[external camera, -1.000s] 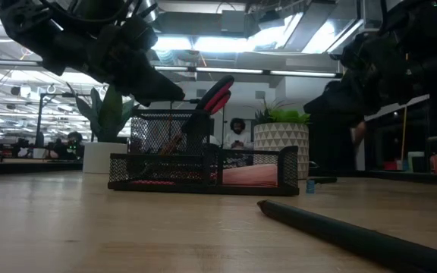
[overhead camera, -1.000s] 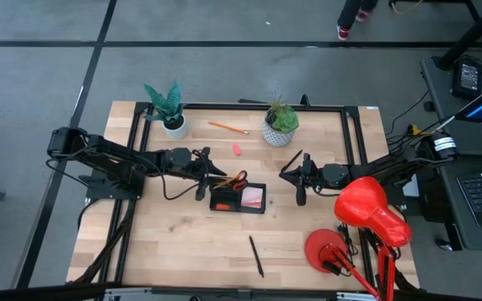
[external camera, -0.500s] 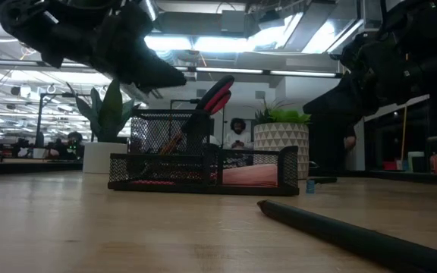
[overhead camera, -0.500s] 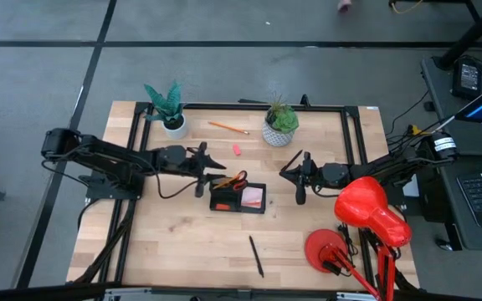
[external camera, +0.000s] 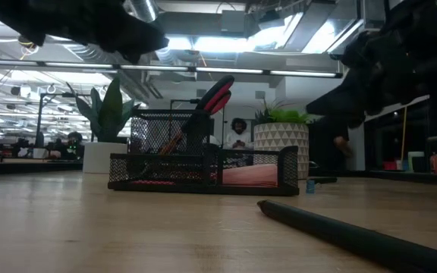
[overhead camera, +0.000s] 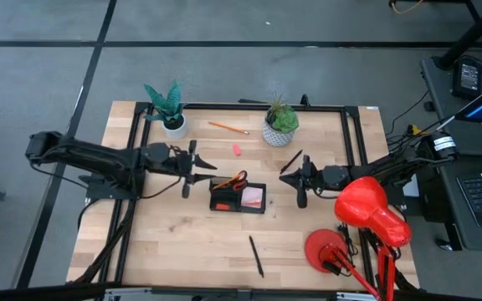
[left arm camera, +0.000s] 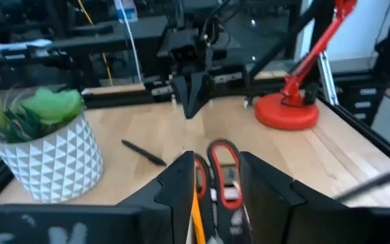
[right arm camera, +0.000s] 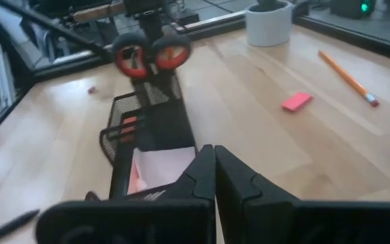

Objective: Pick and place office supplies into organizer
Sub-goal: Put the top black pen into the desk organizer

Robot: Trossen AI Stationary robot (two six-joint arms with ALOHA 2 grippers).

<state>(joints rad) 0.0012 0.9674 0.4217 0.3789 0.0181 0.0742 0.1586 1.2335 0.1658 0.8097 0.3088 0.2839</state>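
the scissors [overhead camera: 234, 181] stand in the organizer [overhead camera: 238, 198] mid-desk, beside the sticky notes [overhead camera: 253, 197]. the left gripper [overhead camera: 189, 168] hangs just left of it, open and empty. the pencil [overhead camera: 228, 128] lies far side, long axis left-right, between the plants (left arm nearer). the right gripper [overhead camera: 300, 180] waits closed right of the organizer.

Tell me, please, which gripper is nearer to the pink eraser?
Left. The left gripper sits just below-left of the pink eraser in the high view; the right gripper is farther, beyond the organizer.
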